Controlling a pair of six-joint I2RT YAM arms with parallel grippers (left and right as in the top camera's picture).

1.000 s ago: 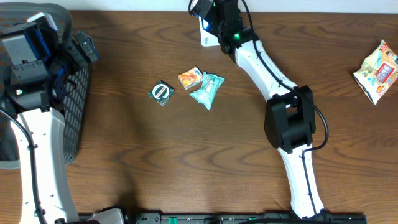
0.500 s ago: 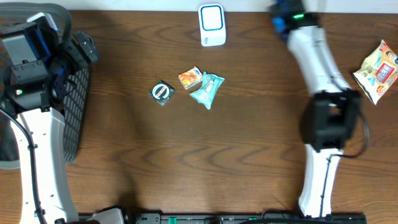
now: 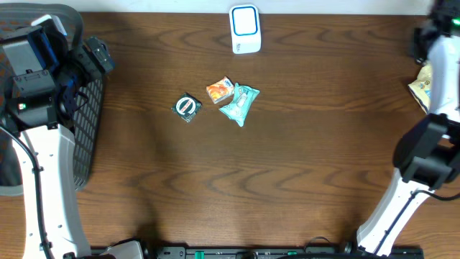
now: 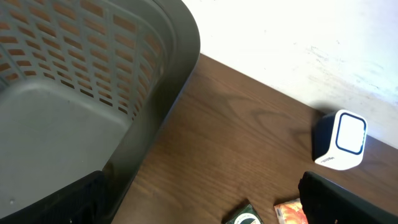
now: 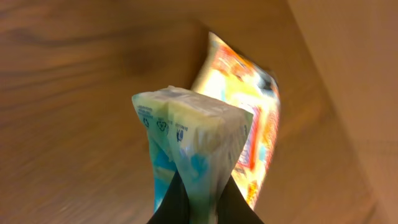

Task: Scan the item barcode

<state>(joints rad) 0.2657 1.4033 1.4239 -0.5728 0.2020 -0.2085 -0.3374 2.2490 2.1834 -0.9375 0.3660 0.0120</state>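
2 arms are seen at 1 table (image 3: 215, 194); the right gripper (image 5: 202, 205) is closed tight on 1 pale packet (image 5: 193, 140) with blue and yellow print, pinched by its lower end so that it stands up between the 2 dark fingers. The packet is held at the table's far right edge, just above 1 bright snack bag (image 5: 252, 106) lying on the wood, and well apart from the 1 white scanner (image 3: 244, 29) at the rear middle. The left gripper (image 4: 199, 208) is spread fully wide and nothing is held in it; it is placed over 1 grey slatted basket (image 3: 90, 122) at the left edge. 3 small packets are grouped mid-table: 1 square dark-green packet (image 3: 187, 106) set a little apart, 1 orange packet (image 3: 220, 90) and 1 teal packet (image 3: 238, 103), the last 2 touching. No barcode can be made out on the held packet.
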